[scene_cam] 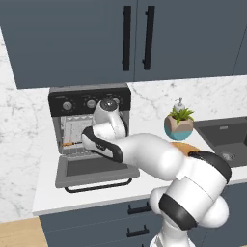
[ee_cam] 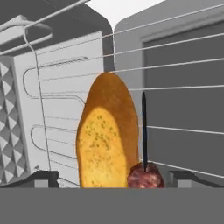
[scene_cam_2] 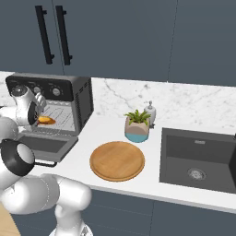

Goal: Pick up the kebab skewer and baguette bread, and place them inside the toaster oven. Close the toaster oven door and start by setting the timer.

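The loading step looks finished, or nearly so; what remains is to back the arm out, shut the toaster oven door and set the timer.

The toaster oven (scene_cam: pixel 89 120) stands at the left end of the counter against the marble wall, its three knobs along the top panel. The toaster oven door (scene_cam: pixel 94 170) lies dropped flat towards the near edge of the counter, handle bar nearest.

The arm rises from below the counter, bends at a high elbow and reaches left and forward, so that the wrist and hand sit in the oven's mouth above the open door. The gripper (ee_cam: pixel 113 178) points into the cavity with its two tips set wide apart at either side of the hand view, clamped on nothing.

Between those tips, on the wire rack, lies the baguette bread (ee_cam: pixel 106 139), running across the oven towards its right side wall. Just right of it is the kebab skewer (ee_cam: pixel 145 162), one meat chunk nearest and the bare stick pointing the same way as the bread. Whether the two touch is hard to judge from this angle.

The next move calls for a straight retreat clear of the rack wires, then a reach under the handle to swing the flap up.

The round wooden plate (scene_cam_2: pixel 117 161) sits bare to the right.
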Controlling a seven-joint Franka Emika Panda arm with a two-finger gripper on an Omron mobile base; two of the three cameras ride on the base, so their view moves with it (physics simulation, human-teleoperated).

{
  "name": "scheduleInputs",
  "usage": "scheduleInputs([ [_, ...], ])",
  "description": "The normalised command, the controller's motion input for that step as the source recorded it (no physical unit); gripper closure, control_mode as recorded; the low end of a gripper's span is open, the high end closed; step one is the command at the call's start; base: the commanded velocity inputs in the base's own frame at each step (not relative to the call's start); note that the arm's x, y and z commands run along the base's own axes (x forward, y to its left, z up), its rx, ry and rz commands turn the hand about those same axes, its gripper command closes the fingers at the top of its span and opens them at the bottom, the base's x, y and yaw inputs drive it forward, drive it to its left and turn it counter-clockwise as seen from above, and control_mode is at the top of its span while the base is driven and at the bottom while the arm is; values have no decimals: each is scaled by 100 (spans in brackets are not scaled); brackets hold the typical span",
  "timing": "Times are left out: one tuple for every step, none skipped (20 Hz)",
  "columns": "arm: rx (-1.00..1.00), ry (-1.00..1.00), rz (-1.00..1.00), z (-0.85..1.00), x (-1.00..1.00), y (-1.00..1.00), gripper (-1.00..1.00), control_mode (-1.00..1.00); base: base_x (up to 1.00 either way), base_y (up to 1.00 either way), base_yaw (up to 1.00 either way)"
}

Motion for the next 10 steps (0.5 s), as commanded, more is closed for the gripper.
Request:
scheduleInputs([
  [0, 15, 0, 3, 0, -46, -100, -100, 0, 0, 0],
  [0, 15, 0, 4, 0, -48, -100, -100, 0, 0, 0],
  [0, 15, 0, 1, 0, -47, -100, -100, 0, 0, 0],
  [0, 13, 0, 0, 0, -50, -100, -100, 0, 0, 0],
  [0, 11, 0, 0, 0, -54, -100, -100, 0, 0, 0],
  [0, 11, 0, 0, 0, -59, -100, -100, 0, 0, 0],
  [0, 11, 0, 0, -2, -62, -100, -100, 0, 0, 0],
  [0, 10, 0, 0, -9, -60, -100, -100, 0, 0, 0],
  [0, 8, 0, 0, -9, -66, -100, -100, 0, 0, 0],
  [0, 5, 0, 0, -15, -67, -100, -100, 0, 0, 0],
])
